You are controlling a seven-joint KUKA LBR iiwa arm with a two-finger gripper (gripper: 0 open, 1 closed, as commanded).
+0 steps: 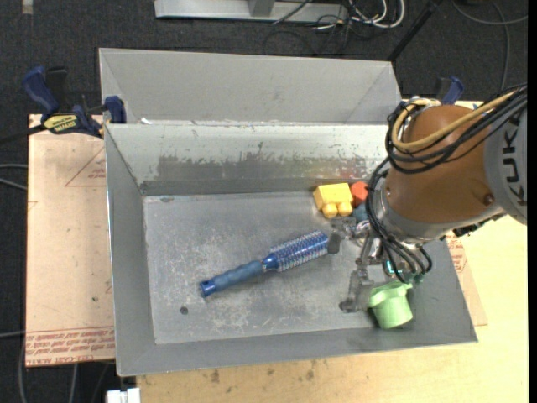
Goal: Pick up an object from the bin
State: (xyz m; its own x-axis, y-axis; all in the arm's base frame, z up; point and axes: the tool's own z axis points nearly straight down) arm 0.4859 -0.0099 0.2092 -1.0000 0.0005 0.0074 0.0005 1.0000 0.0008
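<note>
My gripper (pixel 357 296) hangs low over the bin's front right floor, its thin metal fingers pointing down beside a light green cup-like thing (pixel 391 306) that lies just to its right. Nothing shows between the fingers, and whether they touch the green thing I cannot tell. A blue hairbrush (pixel 267 264) lies slanted across the middle of the bin floor, bristle head toward the gripper. A yellow toy block (pixel 333 198) sits near the back wall, with an orange-red piece (pixel 360 191) beside it.
The arm's orange-brown cover and its cables hang over the bin's right side and hide the floor under them. Bare floor stretches left of the hairbrush.
</note>
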